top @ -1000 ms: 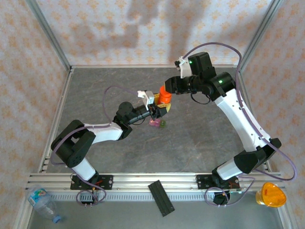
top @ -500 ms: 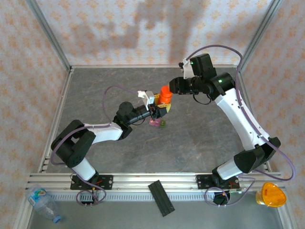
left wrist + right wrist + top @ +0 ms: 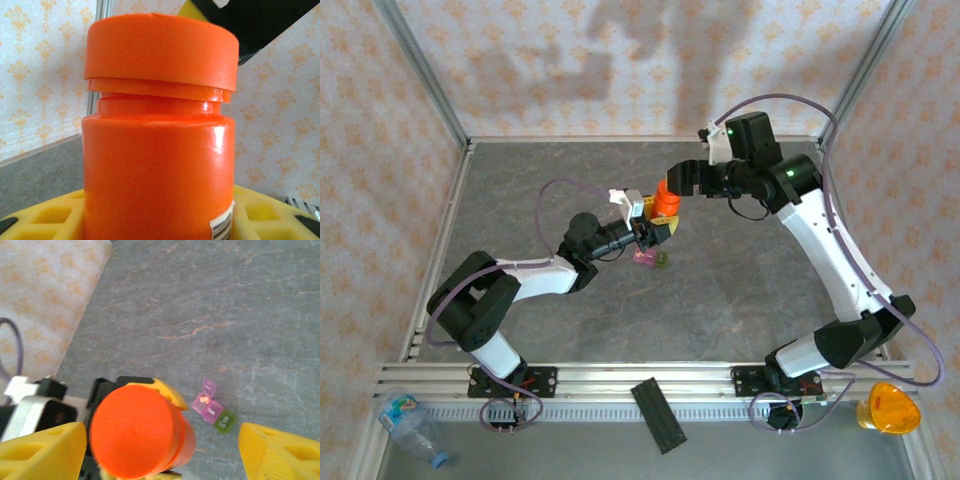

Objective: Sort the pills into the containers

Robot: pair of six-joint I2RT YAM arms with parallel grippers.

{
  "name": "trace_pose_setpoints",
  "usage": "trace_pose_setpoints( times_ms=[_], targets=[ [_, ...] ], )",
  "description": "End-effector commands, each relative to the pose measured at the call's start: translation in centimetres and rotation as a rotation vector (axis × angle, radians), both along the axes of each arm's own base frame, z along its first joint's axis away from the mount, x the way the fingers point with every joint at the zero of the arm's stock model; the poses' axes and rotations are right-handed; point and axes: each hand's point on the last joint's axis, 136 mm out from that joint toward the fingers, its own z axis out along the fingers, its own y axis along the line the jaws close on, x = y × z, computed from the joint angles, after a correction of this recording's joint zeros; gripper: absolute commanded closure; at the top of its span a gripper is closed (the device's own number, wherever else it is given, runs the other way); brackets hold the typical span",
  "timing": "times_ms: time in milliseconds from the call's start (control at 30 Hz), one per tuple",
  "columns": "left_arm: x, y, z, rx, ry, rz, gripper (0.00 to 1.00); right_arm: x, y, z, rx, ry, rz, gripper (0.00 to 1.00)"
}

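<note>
Looming orange bottle (image 3: 135, 432) is held in the air by the left gripper.

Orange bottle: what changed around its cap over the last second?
The right gripper opened and let go of the cap; its jaws now stand wide on either side of it, and its wrist shifted slightly right in the top view. The cap stays on the orange bottle, still upright in the left gripper. The containers did not move.
</note>
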Motion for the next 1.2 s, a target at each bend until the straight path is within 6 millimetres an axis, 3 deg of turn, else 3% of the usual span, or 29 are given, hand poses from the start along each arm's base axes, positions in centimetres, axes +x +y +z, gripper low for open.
trace_pose_setpoints(
  times_ms=[0, 200, 733, 1167],
  targets=[
    [-0.4, -0.1, 3.2, -0.072, -0.055, -0.053, 1.0, -1.2, 0.5, 2.6, 0.057, -0.104, 0.088, 0.2],
    [-1.1, -1.1, 4.7, -0.128, 0.018, -0.192, 1.0, -1.2, 0.6, 2.2, 0.033, -0.148, 0.121, 0.19],
    [-1.4, -1.7, 4.2, -0.124, 0.051, -0.244, 1.0, 0.2, 1.0, 1.3, 0.014, -0.125, 0.112, 0.22],
    [-1.5, -1.6, 4.3, -0.123, 0.047, -0.245, 1.0, 0.4, 1.1, 0.3, 0.002, -0.089, 0.112, 0.37]
  ],
)
